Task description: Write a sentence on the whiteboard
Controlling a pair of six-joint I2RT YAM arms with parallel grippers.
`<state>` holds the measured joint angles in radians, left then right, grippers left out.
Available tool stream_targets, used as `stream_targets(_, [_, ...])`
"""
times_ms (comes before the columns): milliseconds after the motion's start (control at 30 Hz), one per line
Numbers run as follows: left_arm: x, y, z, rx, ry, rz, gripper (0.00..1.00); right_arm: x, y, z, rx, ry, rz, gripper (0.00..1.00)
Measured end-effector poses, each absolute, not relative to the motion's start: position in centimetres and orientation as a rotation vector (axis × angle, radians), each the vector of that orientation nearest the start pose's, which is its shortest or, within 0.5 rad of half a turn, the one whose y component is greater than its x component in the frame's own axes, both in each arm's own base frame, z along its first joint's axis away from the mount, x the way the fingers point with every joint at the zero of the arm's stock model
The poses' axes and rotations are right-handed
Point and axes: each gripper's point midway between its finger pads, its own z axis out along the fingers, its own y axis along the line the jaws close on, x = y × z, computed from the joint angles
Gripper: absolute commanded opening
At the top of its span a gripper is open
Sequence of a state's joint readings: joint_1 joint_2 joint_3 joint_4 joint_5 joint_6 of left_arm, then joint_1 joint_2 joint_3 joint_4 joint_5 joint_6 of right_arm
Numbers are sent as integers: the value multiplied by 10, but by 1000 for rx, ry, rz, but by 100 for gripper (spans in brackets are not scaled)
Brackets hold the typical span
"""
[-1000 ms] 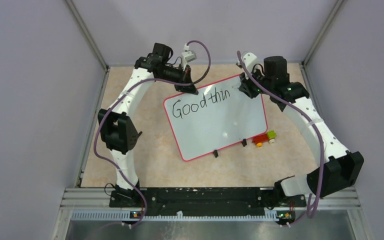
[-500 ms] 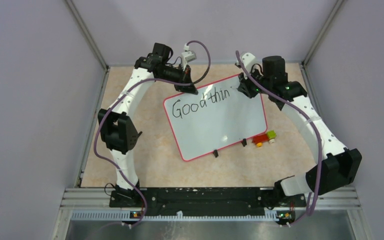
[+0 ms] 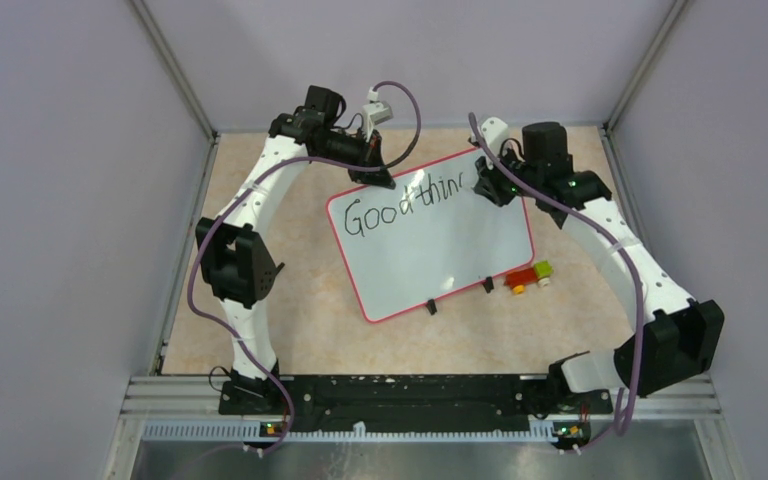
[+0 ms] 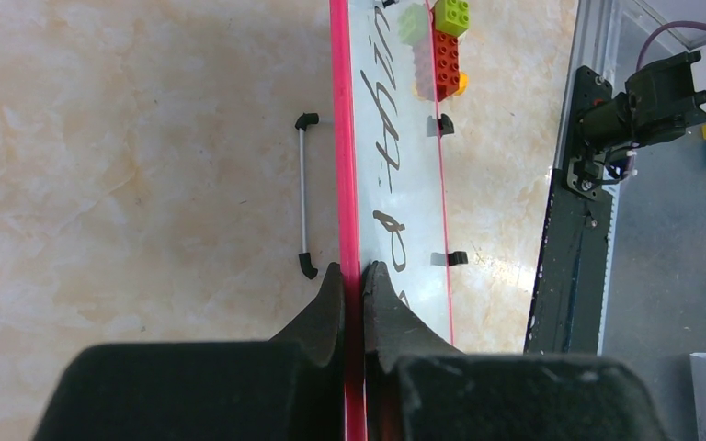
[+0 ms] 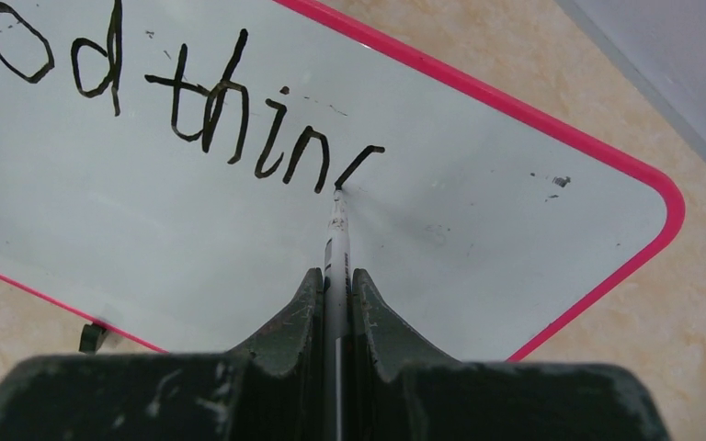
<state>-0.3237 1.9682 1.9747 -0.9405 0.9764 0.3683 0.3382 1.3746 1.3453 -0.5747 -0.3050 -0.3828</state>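
The whiteboard (image 3: pixel 440 250), white with a thin red frame, lies tilted on the table. The sentence (image 3: pixel 400 205) in black marker reads "Good thin", followed by a short fresh stroke (image 5: pixel 358 163). My left gripper (image 3: pixel 378 180) is shut on the board's far red edge (image 4: pixel 340 138), one finger on each face (image 4: pixel 353 268). My right gripper (image 5: pixel 335 274) is shut on a white marker (image 5: pixel 337 239). The marker's tip touches the board (image 5: pixel 193 220) at the lower end of that stroke. In the top view the right gripper (image 3: pixel 488 185) hangs over the board's far right corner.
A small toy of red, yellow and green bricks (image 3: pixel 528 276) lies just off the board's near right edge, by one of two black feet (image 3: pixel 488 285). A wire stand (image 4: pixel 303 202) shows behind the board. Walls close in the back and sides; a metal rail (image 3: pixel 410 405) runs along the near edge.
A new slanted stroke has appeared after "thin". The right gripper and marker have moved slightly down. The left gripper and board have not moved.
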Motion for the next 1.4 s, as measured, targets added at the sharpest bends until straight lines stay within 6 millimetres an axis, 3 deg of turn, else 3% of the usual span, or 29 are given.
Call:
stream_targets(467, [378, -272, 247, 1130, 1974, -1176, 0, 358, 164, 250, -927, 1956, 290, 0])
stream_targets(1400, [378, -272, 247, 1130, 1974, -1177, 0, 375, 162, 271, -895, 1933, 239, 0])
